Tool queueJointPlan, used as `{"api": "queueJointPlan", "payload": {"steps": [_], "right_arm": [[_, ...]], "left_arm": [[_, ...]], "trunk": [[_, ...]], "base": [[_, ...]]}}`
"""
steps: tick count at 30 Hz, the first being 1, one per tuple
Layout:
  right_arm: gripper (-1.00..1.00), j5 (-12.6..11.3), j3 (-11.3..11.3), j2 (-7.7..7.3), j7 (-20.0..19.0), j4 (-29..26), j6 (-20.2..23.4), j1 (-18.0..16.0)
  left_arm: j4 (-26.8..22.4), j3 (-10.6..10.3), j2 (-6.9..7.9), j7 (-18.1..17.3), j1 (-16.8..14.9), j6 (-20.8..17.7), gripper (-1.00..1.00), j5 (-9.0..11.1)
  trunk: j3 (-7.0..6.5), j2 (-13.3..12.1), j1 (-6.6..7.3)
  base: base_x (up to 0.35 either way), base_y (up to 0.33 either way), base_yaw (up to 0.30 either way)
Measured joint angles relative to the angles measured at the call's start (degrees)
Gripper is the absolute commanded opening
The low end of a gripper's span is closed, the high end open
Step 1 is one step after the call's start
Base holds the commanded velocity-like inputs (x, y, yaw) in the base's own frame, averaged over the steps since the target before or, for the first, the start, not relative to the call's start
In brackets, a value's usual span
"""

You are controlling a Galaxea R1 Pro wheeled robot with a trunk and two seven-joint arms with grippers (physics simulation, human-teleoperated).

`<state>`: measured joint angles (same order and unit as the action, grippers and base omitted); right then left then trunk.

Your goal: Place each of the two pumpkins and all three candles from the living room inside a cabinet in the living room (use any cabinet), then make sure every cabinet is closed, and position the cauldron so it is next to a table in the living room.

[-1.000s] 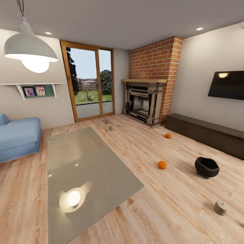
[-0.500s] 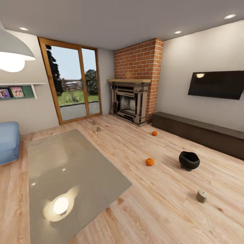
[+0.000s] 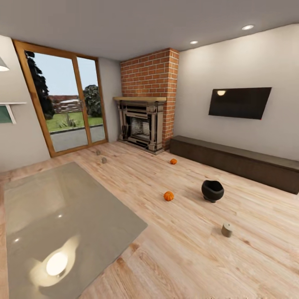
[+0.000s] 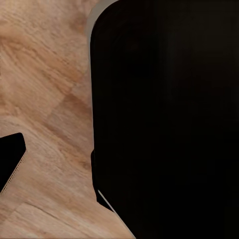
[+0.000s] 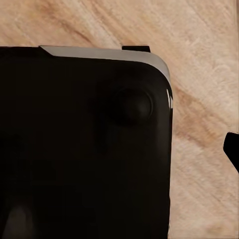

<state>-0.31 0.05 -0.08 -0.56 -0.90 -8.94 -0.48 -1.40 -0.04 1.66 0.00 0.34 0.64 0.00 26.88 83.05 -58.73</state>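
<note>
Two orange pumpkins lie on the wood floor, one mid-room (image 3: 168, 196) and one nearer the fireplace (image 3: 173, 161). The black cauldron (image 3: 212, 190) stands on the floor right of the nearer pumpkin. One candle (image 3: 226, 229) sits in front of the cauldron, and two more (image 3: 104, 160) (image 3: 99, 153) lie by the glass door. The long dark cabinet (image 3: 236, 162) runs along the right wall with its fronts shut. The glossy grey table (image 3: 62, 216) is at lower left. A black fingertip (image 4: 10, 162) (image 5: 232, 149) edges into each wrist view over the floor; jaw state is unreadable.
A stone fireplace (image 3: 141, 126) under a brick chimney stands in the far corner. A dark TV (image 3: 239, 102) hangs above the cabinet. A wood-framed glass door (image 3: 66, 104) is at the back left. A large black robot part (image 4: 164, 119) (image 5: 84, 144) blocks much of both wrist views.
The head camera has swung to the right, so the whole picture slid left. The blue sofa has left the view, and only the lamp's edge still shows. The pumpkins, candles and cauldron lie where they were.
</note>
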Motion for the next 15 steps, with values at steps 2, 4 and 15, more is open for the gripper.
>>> {"api": "queueJointPlan", "payload": {"steps": [2, 4, 15], "right_arm": [[1.0, 0.0, 0.0, 0.0, 0.0, 0.0, 0.0, 0.0], [1.0, 0.0, 0.0, 0.0, 0.0, 0.0, 0.0, 0.0], [1.0, 0.1, 0.0, 0.02, 0.0, 0.3, 0.1, 0.0]], "left_arm": [[0.0, 0.0, 0.0, 0.0, 0.0, 0.0, 1.0, 0.0], [0.0, 0.0, 0.0, 0.0, 0.0, 0.0, 1.0, 0.0], [0.0, 0.1, -0.52, -0.2, 0.0, 0.1, 1.0, 0.4]], "trunk": [[0.0, 0.0, 0.0], [0.0, 0.0, 0.0], [0.14, 0.0, 0.0]], "base": [[0.0, 0.0, -0.274], [0.0, 0.0, -0.274], [0.0, 0.0, -0.274]]}}
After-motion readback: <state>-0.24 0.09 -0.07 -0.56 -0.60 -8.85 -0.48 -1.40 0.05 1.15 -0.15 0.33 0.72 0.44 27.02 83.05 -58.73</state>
